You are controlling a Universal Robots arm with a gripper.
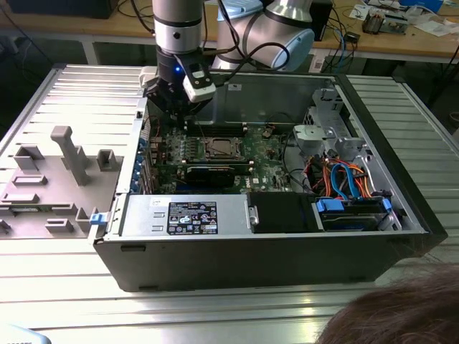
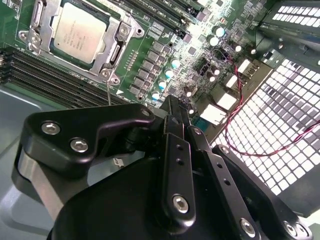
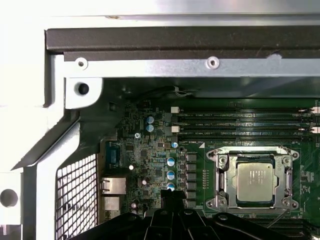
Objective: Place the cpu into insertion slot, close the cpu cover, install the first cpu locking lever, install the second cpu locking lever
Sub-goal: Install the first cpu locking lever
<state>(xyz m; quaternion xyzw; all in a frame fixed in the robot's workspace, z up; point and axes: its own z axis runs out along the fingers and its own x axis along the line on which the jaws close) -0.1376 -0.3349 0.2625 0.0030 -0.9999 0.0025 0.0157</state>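
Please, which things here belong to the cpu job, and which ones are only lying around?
Belong to the job: the cpu; the cpu cover, framing it; the gripper, close by.
Just lying about: memory slots; black expansion card; blue and orange cables; grey fixtures at the exterior view's left.

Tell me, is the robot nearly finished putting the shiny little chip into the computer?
Partly. The small square silver-grey cpu already sits in its socket, and the thin silver metal cpu cover lies closed around it. The black tool is shut and empty, above the green motherboard beside the socket. Left: the locking levers; one thin wire lever seems to stick out from the socket corner, unlatched.
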